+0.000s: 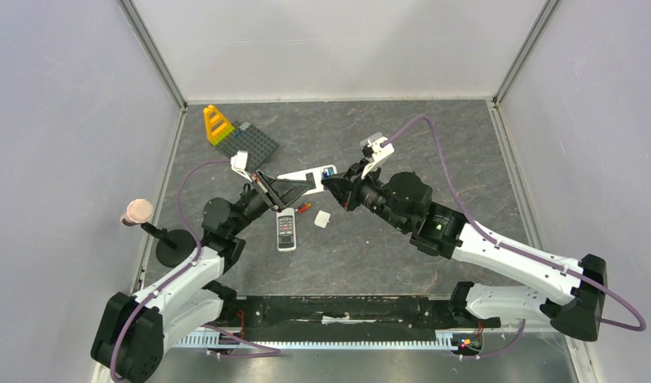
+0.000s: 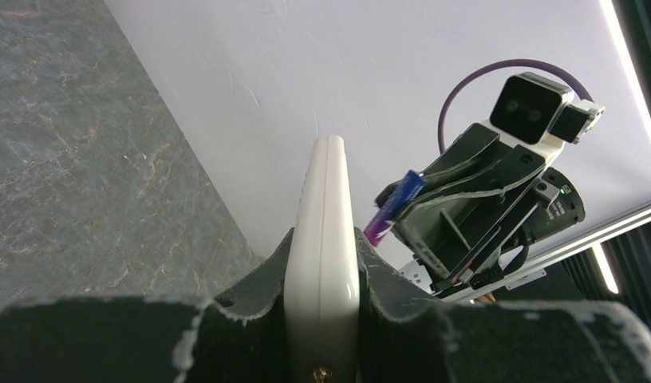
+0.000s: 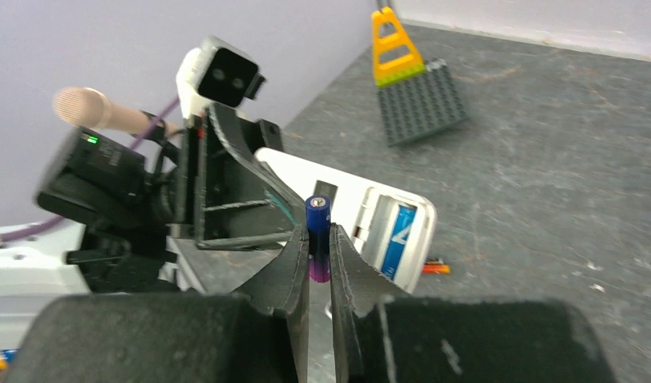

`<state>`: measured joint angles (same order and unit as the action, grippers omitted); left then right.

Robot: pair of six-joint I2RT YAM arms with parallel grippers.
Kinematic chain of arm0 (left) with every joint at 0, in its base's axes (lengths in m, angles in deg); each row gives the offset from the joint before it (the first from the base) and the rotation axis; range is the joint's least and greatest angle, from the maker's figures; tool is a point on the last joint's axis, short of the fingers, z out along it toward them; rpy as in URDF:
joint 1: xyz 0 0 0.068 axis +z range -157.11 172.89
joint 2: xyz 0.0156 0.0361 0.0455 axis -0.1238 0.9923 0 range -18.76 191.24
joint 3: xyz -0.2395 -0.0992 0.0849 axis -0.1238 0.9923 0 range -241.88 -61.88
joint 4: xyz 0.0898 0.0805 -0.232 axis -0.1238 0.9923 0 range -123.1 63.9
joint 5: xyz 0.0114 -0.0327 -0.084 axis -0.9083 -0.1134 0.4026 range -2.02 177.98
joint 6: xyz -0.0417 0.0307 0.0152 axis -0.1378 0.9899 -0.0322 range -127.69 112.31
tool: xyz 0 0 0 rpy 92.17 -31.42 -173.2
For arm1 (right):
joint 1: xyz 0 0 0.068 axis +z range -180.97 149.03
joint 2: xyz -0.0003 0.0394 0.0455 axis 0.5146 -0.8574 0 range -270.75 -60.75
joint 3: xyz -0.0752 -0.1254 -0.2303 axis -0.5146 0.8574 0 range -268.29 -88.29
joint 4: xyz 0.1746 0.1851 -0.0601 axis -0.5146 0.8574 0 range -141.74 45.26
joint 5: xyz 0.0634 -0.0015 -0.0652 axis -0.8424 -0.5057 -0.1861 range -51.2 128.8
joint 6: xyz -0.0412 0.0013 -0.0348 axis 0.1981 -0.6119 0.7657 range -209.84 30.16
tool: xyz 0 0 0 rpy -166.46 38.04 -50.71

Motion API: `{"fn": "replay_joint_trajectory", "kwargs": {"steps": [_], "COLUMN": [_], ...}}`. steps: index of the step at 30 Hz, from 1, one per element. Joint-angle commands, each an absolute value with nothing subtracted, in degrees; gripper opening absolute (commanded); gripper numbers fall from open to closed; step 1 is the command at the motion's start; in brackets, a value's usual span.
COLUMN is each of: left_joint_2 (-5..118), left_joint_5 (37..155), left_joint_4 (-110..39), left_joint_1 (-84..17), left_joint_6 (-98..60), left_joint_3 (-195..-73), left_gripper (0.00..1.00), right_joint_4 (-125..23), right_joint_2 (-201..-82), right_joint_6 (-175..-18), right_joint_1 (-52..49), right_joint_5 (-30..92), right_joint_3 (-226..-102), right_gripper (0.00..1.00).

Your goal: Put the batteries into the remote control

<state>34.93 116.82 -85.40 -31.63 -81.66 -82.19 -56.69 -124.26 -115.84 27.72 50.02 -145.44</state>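
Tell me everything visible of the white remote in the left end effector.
The white remote is a slim, smooth plastic slab, clamped across its thickness by the left end effector and held in the air. Its back faces the right arm, with the cover off and the battery bay open. One blue-labelled battery sits in one slot; the other slot looks empty. The right end effector holds a blue-purple battery just before the bay; contact cannot be told.

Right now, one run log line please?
left end effector: holds white remote | right end effector: holds blue-purple battery | compartment: one seated battery
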Motion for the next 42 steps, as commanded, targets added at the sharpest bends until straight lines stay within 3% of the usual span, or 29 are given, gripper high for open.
{"fn": "replay_joint_trajectory", "kwargs": {"steps": [1, 27, 42], "left_joint_2": [34.58, 34.16, 35.12], "left_joint_5": [115.41, 116.46, 114.89], "left_joint_4": [-90.06, -90.51, -93.94], "left_joint_1": [-31.77, -31.80, -31.79], "left_joint_6": [-83.60, -83.19, -86.15], "left_joint_3": [-81.24, -80.51, -79.50], "left_gripper": [0.02, 0.02, 0.02], "right_joint_4": [-55.43, -52.91, -39.51], "right_joint_2": [-125.26, -129.75, -133.82], "right_joint_6": [-110.66, -110.31, -113.39], "right_joint_1": [29.39, 30.20, 30.22], "right_joint_5": [57.69, 59.15, 58.24], "right_joint_3": [-148.48, -149.87, -156.77], "right_gripper": [0.00, 0.01, 0.15]}}
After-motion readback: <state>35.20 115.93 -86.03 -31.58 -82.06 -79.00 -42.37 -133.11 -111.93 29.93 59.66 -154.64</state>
